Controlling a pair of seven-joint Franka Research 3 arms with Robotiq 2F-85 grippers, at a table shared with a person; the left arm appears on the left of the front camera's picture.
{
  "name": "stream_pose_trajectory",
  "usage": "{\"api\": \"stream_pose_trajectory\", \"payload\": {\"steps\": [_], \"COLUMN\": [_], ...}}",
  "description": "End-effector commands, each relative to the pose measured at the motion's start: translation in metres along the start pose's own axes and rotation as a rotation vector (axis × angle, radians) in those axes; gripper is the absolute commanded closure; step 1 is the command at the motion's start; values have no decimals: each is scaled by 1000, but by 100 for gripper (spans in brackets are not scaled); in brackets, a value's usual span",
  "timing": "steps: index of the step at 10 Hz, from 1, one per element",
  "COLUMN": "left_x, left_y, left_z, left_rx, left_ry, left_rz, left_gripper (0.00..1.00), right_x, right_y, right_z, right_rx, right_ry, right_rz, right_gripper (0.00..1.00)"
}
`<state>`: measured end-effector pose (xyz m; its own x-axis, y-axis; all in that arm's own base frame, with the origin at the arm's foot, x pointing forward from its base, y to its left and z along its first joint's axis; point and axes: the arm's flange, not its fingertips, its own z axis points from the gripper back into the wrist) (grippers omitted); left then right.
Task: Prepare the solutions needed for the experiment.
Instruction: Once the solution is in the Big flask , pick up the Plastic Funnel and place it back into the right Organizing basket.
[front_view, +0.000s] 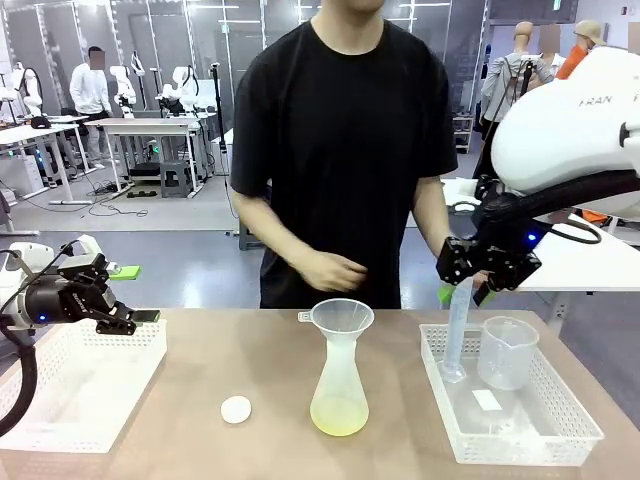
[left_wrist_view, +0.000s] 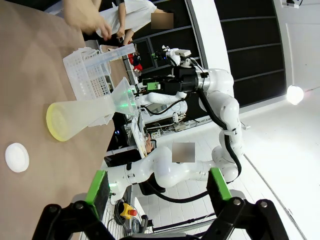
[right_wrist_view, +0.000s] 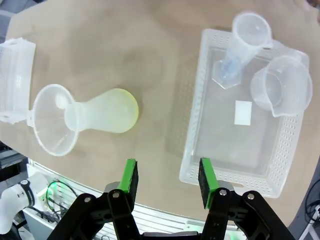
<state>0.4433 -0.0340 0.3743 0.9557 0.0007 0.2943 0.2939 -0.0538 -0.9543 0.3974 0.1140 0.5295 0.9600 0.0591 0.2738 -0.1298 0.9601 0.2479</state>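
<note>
Two claws, both empty: left gripper (front_view: 138, 320) splayed wide over the white mesh plastic basket (front_view: 60, 400), well left of the upright translucent white conical flask (front_view: 340, 372) mid-table. Pale yellow-green solution (front_view: 339, 417) sits in its bottom, clear plastic funnel (front_view: 342, 318) in the neck. Right gripper (right_wrist_view: 167, 170), fingers apart, hovers over the clear mesh tray (front_view: 527, 452) holding a clear graduated cylinder (front_view: 456, 335) and clear beaker (front_view: 507, 352); it looks the nearer arm, with the flask down-left of it.

I read the table top (front_view: 230, 350) as a smooth, matt brown surface. The conical flask (front_view: 339, 385) is frosted, translucent white plastic. The funnel (front_view: 342, 318) is clear, glossy plastic. The solution (front_view: 339, 417) is a clear, watery, pale yellow-green liquid. The left basket (front_view: 70, 390) and right basket (front_view: 520, 440) are white perforated plastic. The graduated cylinder (front_view: 457, 330) and beaker (front_view: 507, 352) are clear plastic. The right gripper (right_wrist_view: 167, 182) has a matt black body with green pads (right_wrist_view: 131, 181). The person's T-shirt (front_view: 345, 130) is matt black cloth.
</note>
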Motion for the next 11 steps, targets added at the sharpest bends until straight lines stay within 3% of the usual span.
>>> {"api": "stream_pose_trajectory", "payload": {"steps": [1, 6, 11], "left_x": [0, 0, 0], "left_y": [-1, -1, -1], "left_z": [0, 0, 0], "left_rx": [-8, -8, -8], "left_ry": [2, 2, 2], "left_rz": [-8, -8, -8], "left_gripper": [0, 0, 0], "right_x": [5, 31, 42], "right_y": [40, 104, 122], "right_z": [6, -14, -34], "right_rx": [-42, -48, -74], "right_ry": [-17, 32, 70], "right_rz": [10, 192, 204], "right_gripper": [38, 38, 38]}}
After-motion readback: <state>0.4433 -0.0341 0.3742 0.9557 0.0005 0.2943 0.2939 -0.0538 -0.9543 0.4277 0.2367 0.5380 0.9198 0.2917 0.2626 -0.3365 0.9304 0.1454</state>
